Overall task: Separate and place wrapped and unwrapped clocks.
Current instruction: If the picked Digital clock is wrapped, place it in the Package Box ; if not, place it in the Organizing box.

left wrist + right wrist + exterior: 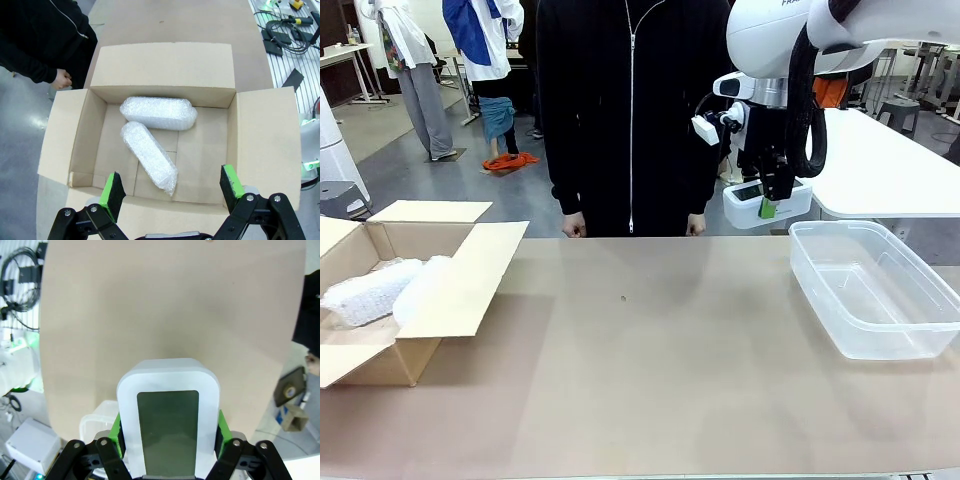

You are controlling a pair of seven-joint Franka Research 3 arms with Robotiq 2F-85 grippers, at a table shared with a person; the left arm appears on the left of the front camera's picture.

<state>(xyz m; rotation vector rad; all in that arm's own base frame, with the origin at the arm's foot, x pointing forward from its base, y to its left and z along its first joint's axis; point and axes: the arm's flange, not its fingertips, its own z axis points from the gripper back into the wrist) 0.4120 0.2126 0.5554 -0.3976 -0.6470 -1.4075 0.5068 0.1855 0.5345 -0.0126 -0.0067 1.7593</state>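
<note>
A: Right wrist view first. The right gripper is clamped on the bare white clock, green pads pressed to both long sides, dark grey-green screen facing the camera. Beyond it lies the tan table.

B: Position relative to the clear plastic bin?

A: Front view: the clock hangs in the air just past the bin's far left corner, above it, not touching. The right gripper holds it from above. Behind stands a person in a black jacket, hands at the far table edge.

B: And the left side?

A: Left wrist view: the left gripper is spread wide, nothing between its fingers, hovering over the open cardboard box. Inside lie two bubble-wrapped bundles, touching at one end. In the front view the box sits well apart from the bin, across the table.
</note>
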